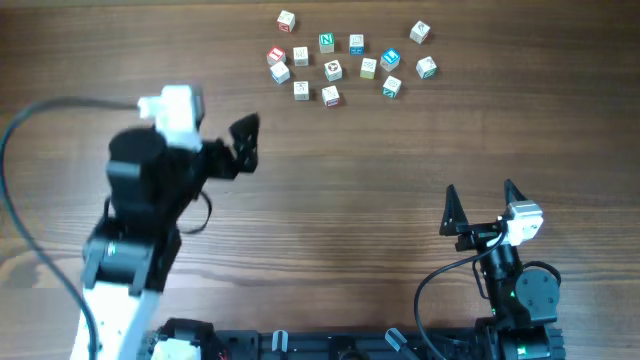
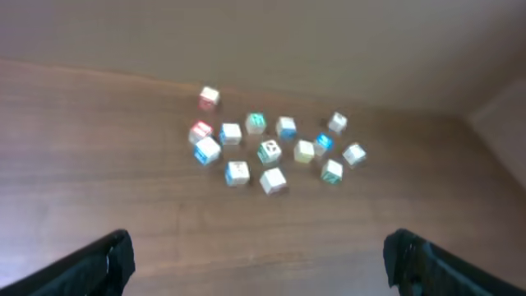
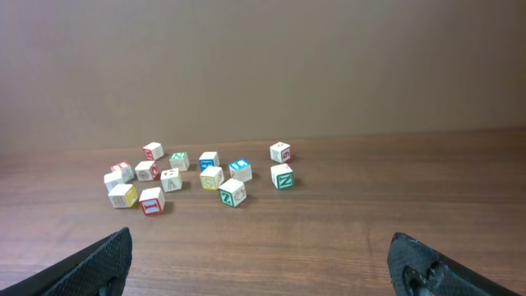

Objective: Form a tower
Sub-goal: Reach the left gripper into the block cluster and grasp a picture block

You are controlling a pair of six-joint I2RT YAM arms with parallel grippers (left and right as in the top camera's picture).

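No tower stands yet: wooden letter cubes (image 1: 333,70) lie loose, clustered near the table's (image 1: 330,220) far edge. The left gripper (image 1: 243,143) and right gripper (image 1: 481,195) hover short of them, claws spread wide, apparently ready for a first pick.

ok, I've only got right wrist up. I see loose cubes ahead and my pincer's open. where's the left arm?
Observer: Overhead puts the left pincer well forward of the right pincer, just short of the cubes on their left side, touching none.
Operator: open or shut?
Observer: Open. The left wrist view shows it spread wide with nothing between.
Operator: anything stacked that my angle hides?
Observer: No. From above there are fourteen, none resting on another. One outlier cube sits apart at the group's far left corner.
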